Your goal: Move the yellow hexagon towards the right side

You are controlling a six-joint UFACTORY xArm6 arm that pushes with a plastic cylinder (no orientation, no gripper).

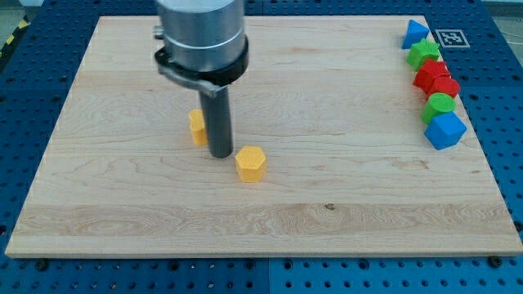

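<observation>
The yellow hexagon (251, 163) lies on the wooden board (327, 212) a little left of its middle. My tip (221, 154) rests on the board just to the left of the hexagon and slightly above it in the view, nearly touching it. A second yellow block (197, 126) sits left of the rod and is partly hidden by it, so its shape cannot be made out.
A cluster of blocks stands along the board's right edge: a blue one (415, 33) at the top, then green (424, 54), two red (431, 74) (444, 86), green (440, 105) and a large blue one (445, 130).
</observation>
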